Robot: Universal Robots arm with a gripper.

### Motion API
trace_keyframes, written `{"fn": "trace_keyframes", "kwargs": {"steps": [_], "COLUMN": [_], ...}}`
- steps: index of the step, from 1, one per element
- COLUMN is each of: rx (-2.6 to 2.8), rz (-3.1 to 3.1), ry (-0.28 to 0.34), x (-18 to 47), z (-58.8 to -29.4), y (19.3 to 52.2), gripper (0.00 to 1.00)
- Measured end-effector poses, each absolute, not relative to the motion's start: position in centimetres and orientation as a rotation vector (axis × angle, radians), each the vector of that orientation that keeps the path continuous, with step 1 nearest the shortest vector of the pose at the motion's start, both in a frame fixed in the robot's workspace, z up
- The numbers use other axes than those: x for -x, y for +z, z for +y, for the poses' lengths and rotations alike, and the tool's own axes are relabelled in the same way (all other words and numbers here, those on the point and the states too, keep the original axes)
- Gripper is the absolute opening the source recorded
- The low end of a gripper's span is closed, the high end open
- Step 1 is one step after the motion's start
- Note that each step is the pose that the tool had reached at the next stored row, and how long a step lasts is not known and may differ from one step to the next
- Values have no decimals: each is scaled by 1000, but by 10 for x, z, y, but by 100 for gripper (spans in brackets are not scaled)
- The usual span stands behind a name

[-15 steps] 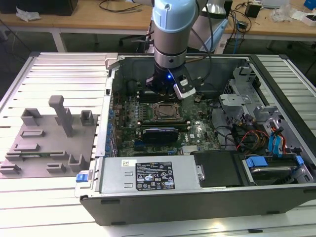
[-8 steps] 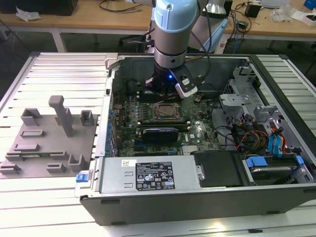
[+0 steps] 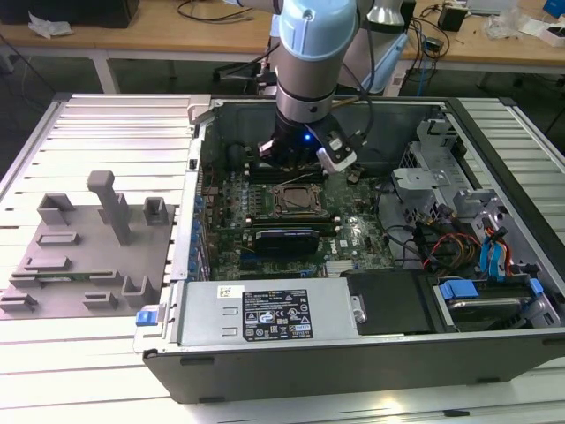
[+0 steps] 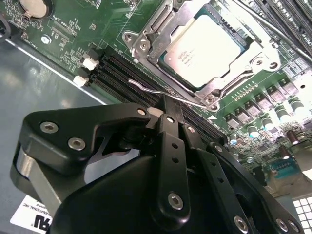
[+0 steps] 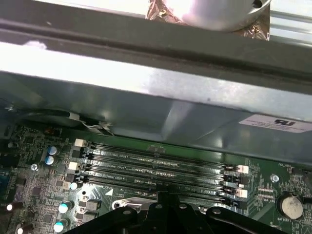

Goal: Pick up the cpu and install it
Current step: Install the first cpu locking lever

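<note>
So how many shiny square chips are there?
1. The cpu sits inside the socket frame on the green board, in the second wrist view. More could be hidden.

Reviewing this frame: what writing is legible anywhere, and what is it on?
Power supply label: print too small to read.
cpu top: faint print, unreadable.
White sticker on the case wall: print cut off, unreadable.
Memory slots: tiny board lettering, unreadable.
No text reads whole.
</note>
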State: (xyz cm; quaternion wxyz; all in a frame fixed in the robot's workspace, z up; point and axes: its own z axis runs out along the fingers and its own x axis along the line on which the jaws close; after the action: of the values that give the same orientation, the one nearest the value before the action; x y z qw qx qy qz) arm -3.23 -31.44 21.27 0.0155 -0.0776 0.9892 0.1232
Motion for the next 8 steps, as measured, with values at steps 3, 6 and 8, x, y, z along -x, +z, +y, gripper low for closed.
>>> {"fn": "trace_keyframes", "kwargs": {"steps": [3, 6, 8], "rx": [242, 242, 242], "rz": [3077, 3078, 3077], "ry": [384, 383, 384], "x": [31, 29, 28], "z": [-315, -315, -315], "y": [213, 212, 211], "gripper": [11, 11, 11]}}
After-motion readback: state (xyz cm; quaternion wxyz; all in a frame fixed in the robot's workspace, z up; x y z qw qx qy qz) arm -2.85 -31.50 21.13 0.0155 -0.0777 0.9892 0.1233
